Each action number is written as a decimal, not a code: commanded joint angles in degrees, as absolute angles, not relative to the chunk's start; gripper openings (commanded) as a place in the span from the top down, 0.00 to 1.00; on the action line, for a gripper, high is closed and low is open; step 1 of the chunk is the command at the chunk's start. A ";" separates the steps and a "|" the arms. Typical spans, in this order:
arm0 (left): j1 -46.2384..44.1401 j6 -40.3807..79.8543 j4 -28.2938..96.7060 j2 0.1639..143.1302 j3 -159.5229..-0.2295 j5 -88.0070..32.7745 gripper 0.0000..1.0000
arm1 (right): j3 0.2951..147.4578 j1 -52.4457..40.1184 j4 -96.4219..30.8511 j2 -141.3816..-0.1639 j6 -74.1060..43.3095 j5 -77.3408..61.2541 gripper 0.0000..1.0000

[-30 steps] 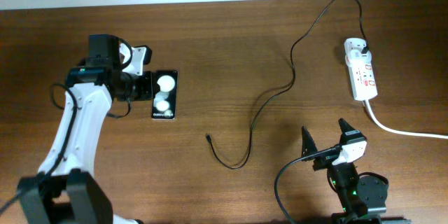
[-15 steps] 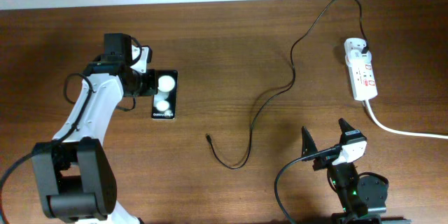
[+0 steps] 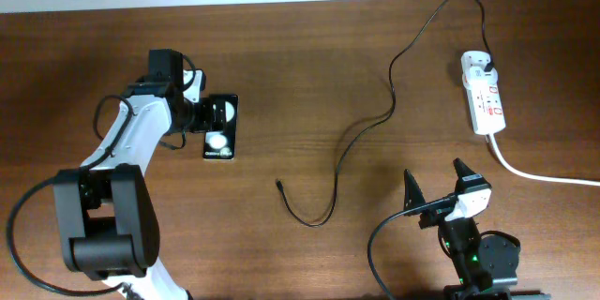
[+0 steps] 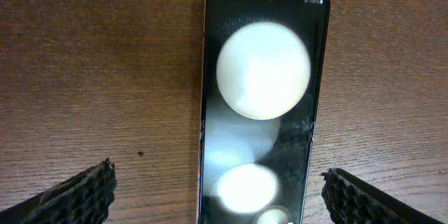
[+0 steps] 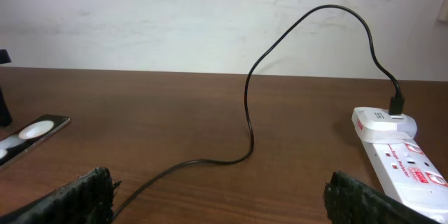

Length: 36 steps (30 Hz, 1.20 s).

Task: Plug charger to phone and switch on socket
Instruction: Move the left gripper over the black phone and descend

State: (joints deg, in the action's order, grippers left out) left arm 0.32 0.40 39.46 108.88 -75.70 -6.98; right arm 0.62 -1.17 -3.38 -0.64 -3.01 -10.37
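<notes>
The black phone (image 3: pixel 223 136) lies flat on the table at the left, its glossy screen (image 4: pixel 262 105) showing white round spots. My left gripper (image 3: pixel 214 112) hovers over the phone's upper end, open, one finger (image 4: pixel 77 196) on each side of the phone and neither touching it. The charger cable (image 3: pixel 391 94) runs from the black plug in the socket (image 3: pixel 485 94) in loops to its free tip (image 3: pixel 279 185) on bare table. My right gripper (image 3: pixel 436 187) is open and empty near the front edge, and its wrist view shows the cable (image 5: pixel 248 112) and the socket (image 5: pixel 399 154) ahead.
A thick white cord (image 3: pixel 534 173) leaves the socket toward the right edge. A pale wall (image 5: pixel 175 14) rises behind the table's far edge. The phone (image 5: pixel 28 136) appears far left in the right wrist view.
My left gripper came down over the phone's upper end, and its jaws opened. The right arm, cable and socket have not moved.
</notes>
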 commanded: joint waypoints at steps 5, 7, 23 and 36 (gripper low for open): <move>0.10 0.40 38.98 110.24 -75.79 -6.11 0.01 | 0.32 -1.54 -3.70 -0.21 -3.22 -10.07 0.01; 0.10 0.40 38.98 110.56 -75.79 -6.13 0.01 | 0.32 -1.54 -3.70 -0.21 -3.22 -10.07 0.01; 0.10 0.40 38.13 113.51 -75.79 -6.13 0.01 | 0.32 -1.54 -3.70 -0.21 -3.22 -10.07 0.01; 0.10 0.40 37.93 113.58 -75.79 -6.11 0.01 | 0.32 -1.54 -3.70 -0.21 -3.22 -10.07 0.01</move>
State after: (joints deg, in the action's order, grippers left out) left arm 0.32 0.43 38.09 112.99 -75.70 -6.59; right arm 0.62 -1.17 -3.38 -0.64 -3.01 -10.37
